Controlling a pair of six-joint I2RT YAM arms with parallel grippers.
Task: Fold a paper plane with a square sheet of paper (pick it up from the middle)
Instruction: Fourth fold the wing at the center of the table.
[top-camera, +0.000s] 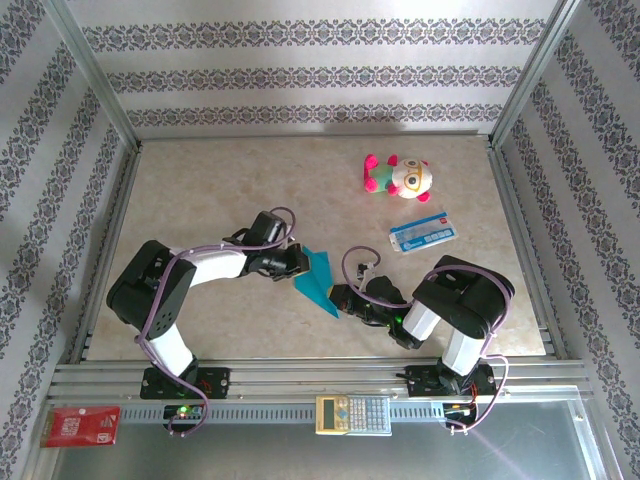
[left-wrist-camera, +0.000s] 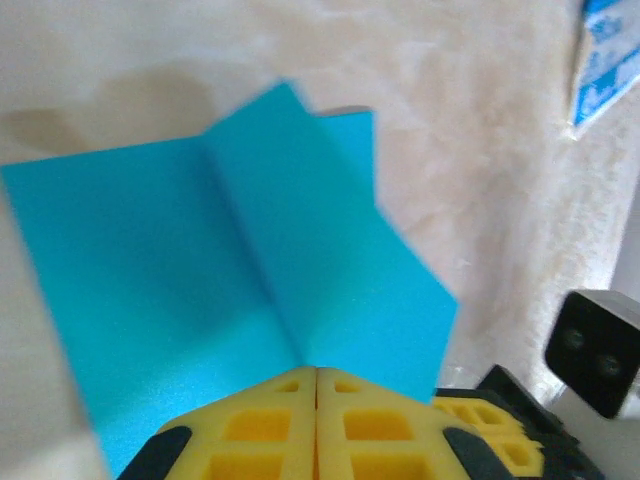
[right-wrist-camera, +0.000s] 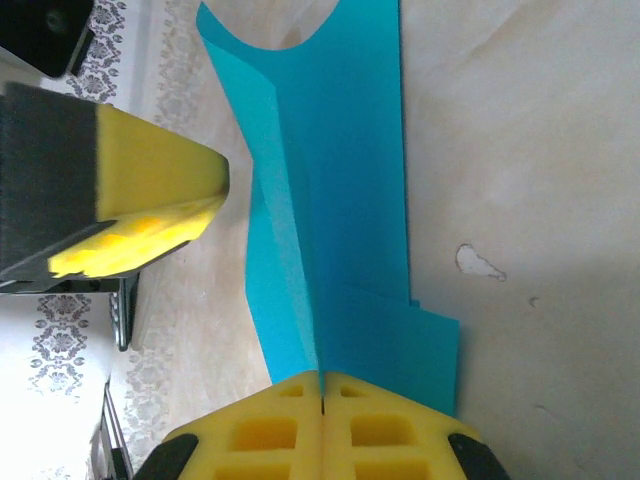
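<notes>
The right claw (top-camera: 338, 297) is pinched fully shut on the sheet of paper, and the left claw is still closing over it. In the top view the sheet spans the gap between the two claws, partly folded into a pointed shape, over the near middle of the table (top-camera: 200, 190). A plush toy (top-camera: 400, 177) and a printed card (top-camera: 422, 232) lie well beyond the right claw, apart from the sheet.

In the left wrist view the left claw (left-wrist-camera: 316, 380) shows almost no gap between its fingers. It is over the sheet (left-wrist-camera: 200, 250) at the near end of a crease. The crease runs straight ahead of the fingertips, and two panels spread to either side of it in a shallow V. A shadow on the table suggests the sheet is raised.

In the right wrist view the right claw (right-wrist-camera: 322, 385) is closed on the near edge. The sheet (right-wrist-camera: 340, 200) extends straight ahead, creased lengthwise. The left claw (right-wrist-camera: 215, 195) stands ahead and to the left, at the sheet's left edge.

Handling: the sheet is judged thin, light and limp. It will crease wherever it is pinched and may tear if the claws pull apart. Take hold on a crease line, where the layers are stiffest, and keep slight slack between the claws.
</notes>
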